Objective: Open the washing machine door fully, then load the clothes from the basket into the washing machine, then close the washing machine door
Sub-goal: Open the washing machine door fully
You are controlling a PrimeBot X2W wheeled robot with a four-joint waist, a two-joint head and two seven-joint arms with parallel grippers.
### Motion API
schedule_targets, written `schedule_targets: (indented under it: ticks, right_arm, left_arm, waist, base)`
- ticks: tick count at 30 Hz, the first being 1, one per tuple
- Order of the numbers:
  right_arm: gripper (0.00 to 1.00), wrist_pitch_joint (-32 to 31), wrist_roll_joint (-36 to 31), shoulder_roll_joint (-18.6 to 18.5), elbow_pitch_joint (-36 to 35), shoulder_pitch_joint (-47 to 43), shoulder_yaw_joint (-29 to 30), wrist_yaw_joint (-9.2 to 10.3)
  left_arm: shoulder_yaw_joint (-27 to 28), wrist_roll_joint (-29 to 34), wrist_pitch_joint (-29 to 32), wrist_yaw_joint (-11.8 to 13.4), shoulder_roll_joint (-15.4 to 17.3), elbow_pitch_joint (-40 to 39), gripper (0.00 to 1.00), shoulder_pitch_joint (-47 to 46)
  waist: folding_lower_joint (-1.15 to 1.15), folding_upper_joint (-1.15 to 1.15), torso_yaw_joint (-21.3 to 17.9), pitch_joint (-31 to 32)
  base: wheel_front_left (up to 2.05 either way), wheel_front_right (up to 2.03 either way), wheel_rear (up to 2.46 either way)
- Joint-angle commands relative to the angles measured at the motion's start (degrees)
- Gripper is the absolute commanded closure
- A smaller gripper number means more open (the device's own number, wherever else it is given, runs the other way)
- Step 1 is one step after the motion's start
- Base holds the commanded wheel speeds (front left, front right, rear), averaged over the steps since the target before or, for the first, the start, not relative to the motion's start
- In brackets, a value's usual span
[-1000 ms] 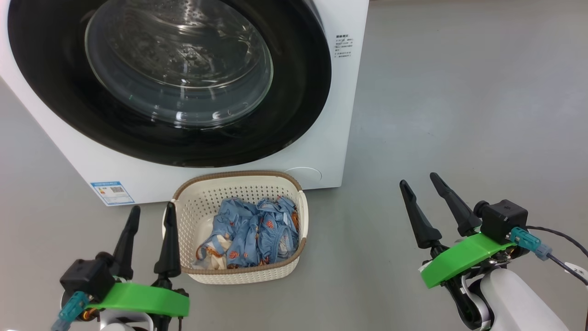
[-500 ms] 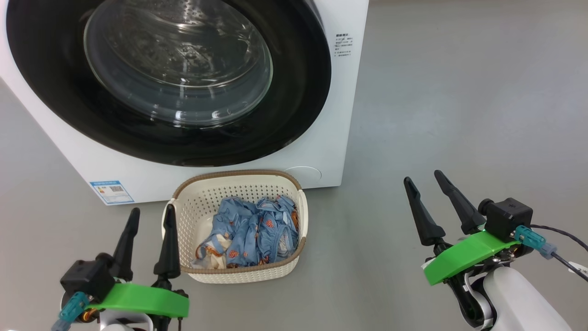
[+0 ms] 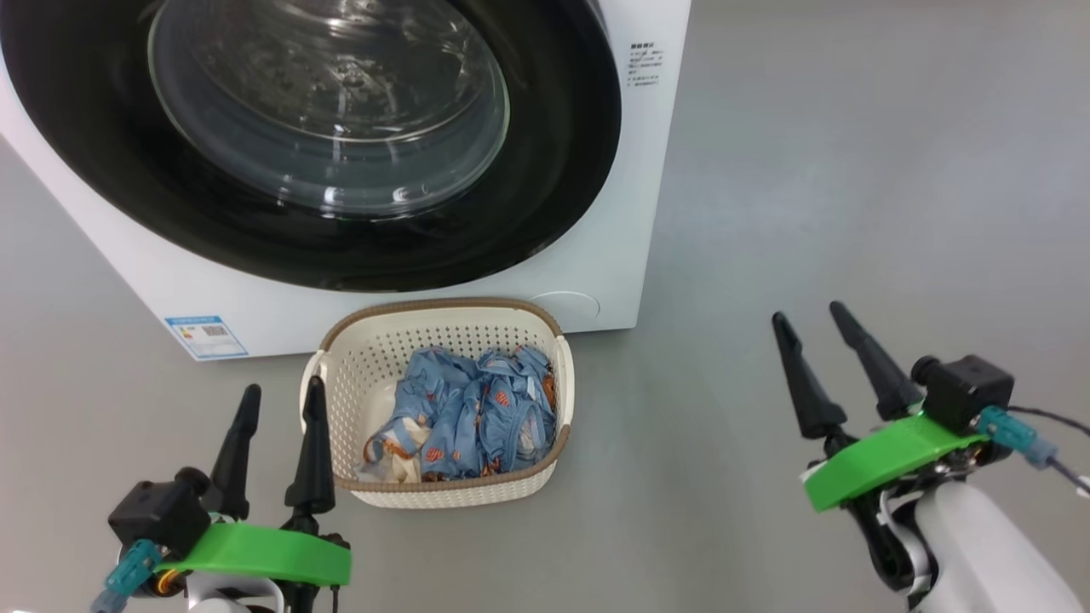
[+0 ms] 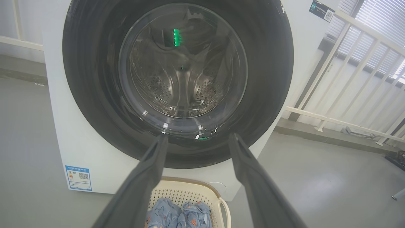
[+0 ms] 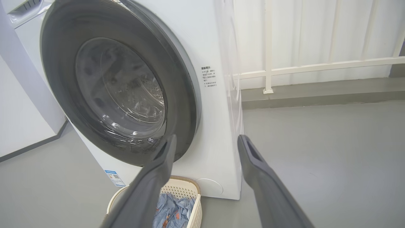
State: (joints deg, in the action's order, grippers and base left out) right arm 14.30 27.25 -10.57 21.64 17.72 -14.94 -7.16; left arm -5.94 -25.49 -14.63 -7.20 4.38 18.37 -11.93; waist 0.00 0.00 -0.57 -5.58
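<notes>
The white washing machine (image 3: 630, 170) stands ahead with its round black door (image 3: 553, 187) shut flat against the front; the glass bowl shows the steel drum behind it. On the floor just before it sits the cream basket (image 3: 383, 349), holding the light-blue clothes (image 3: 477, 413). My left gripper (image 3: 281, 396) hovers open at the basket's left edge, empty. My right gripper (image 3: 809, 311) is open and empty, well to the right over bare floor. The door (image 4: 272, 79) and basket (image 4: 186, 191) also appear in the left wrist view, and the door (image 5: 186, 104) in the right wrist view.
A blue sticker (image 3: 204, 336) marks the machine's lower left corner. Grey floor (image 3: 851, 170) stretches to the right. A white railing (image 5: 316, 67) runs behind the machine on the right, and another white appliance (image 5: 19, 104) stands to its left.
The head camera has tilted slightly, shifting the machine and basket up in the picture. My right gripper has moved a little right and forward. The left gripper has stayed put.
</notes>
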Motion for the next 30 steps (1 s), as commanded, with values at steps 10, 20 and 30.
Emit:
schedule_targets:
  ticks: [10, 20, 30]
  right_arm:
    - [0.00, 0.7, -0.4, -0.9, -1.4, 4.1, 1.8, -0.33]
    - [0.05, 0.7, -0.3, -3.0, -1.0, 7.8, 4.6, -0.33]
    - [1.00, 0.7, 3.1, -4.8, -0.9, 12.6, 7.6, -0.33]
  left_arm:
    - [2.5, 0.1, -0.4, -0.3, 0.9, -0.9, 0.00, -3.3]
    - [1.9, 0.7, -0.4, -0.3, 1.1, -1.2, 0.00, -4.5]
    - [1.4, 0.5, -0.4, -0.3, 1.5, -1.6, 0.00, -5.5]
  waist:
    - [0.00, 0.00, 2.0, -2.3]
    - [0.00, 0.00, 4.1, -5.1]
    - [0.00, 0.00, 5.7, -7.0]
  base:
    - [0.00, 0.00, 0.00]
    - [0.00, 0.00, 0.00]
    - [0.00, 0.00, 0.00]
